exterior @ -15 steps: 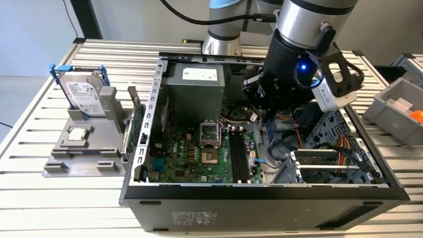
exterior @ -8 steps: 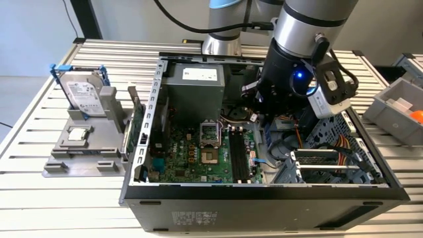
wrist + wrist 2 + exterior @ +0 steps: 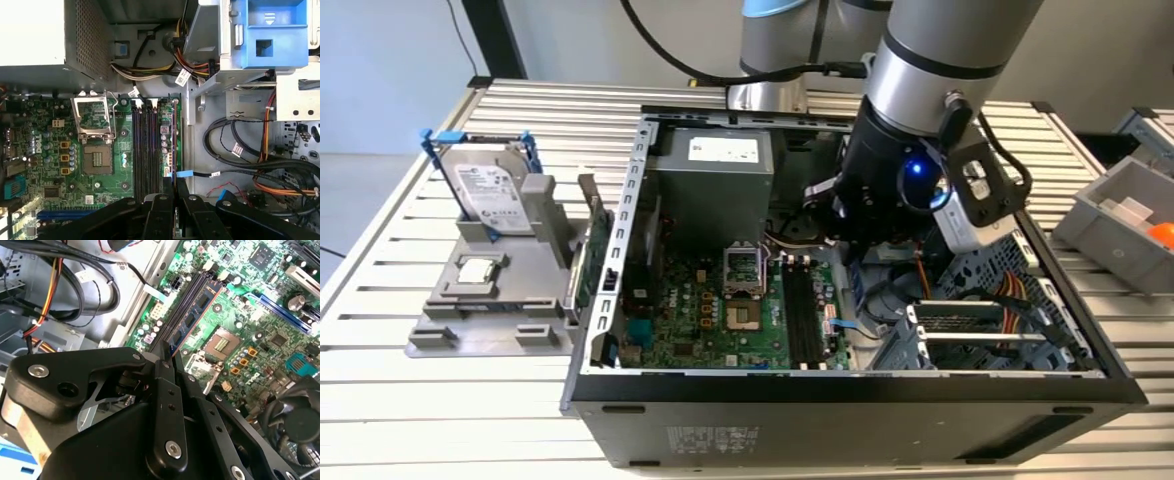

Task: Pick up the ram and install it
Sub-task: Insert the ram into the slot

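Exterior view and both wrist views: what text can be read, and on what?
White label on the grey metal power supply box: too small to read.
Sticker on the silver hard drive: blurred.
White tags on the black cables: unreadable.
Black chips on the blue ram stick held by the tool: too small.
Only "DELL" on the green motherboard can be quoted.

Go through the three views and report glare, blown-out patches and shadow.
Exterior view: a blue indicator light on the wrist flares brightly. First wrist view: the power supply top is blown out to plain white. Second wrist view: the gripper, close to the lens, is a dark mass, while the motherboard is evenly lit.
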`<move>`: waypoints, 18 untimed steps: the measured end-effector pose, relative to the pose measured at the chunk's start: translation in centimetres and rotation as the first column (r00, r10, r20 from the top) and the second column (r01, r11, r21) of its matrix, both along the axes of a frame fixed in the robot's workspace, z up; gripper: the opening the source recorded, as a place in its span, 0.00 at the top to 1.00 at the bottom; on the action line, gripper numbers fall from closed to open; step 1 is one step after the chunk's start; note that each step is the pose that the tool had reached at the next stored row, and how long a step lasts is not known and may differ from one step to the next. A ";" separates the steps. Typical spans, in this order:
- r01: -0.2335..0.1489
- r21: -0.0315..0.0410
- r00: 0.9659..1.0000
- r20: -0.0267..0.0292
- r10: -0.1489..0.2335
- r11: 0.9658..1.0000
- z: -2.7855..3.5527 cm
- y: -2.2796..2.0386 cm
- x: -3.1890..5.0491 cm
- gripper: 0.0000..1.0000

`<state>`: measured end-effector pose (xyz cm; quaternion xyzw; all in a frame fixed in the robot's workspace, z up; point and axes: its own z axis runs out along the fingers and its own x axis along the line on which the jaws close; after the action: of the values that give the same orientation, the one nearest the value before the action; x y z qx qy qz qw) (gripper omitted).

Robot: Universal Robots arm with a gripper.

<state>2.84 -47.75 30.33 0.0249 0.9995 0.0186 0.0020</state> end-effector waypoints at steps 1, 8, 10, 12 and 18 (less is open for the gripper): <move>-0.002 0.000 1.000 0.000 0.002 1.000 -0.19 0.00 0.00 1.00; -0.026 0.000 1.000 0.000 0.026 1.000 -1.46 0.00 -0.01 1.00; -0.032 0.000 0.999 0.000 0.032 0.999 -1.83 0.00 -0.02 1.00; -0.037 0.000 0.999 0.000 0.037 0.999 -2.19 -0.01 -0.08 1.00; -0.050 -0.002 0.999 0.000 0.050 0.999 -3.26 -0.01 -0.30 1.00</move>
<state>2.55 -47.75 27.07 -0.0002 0.9998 0.0177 0.0016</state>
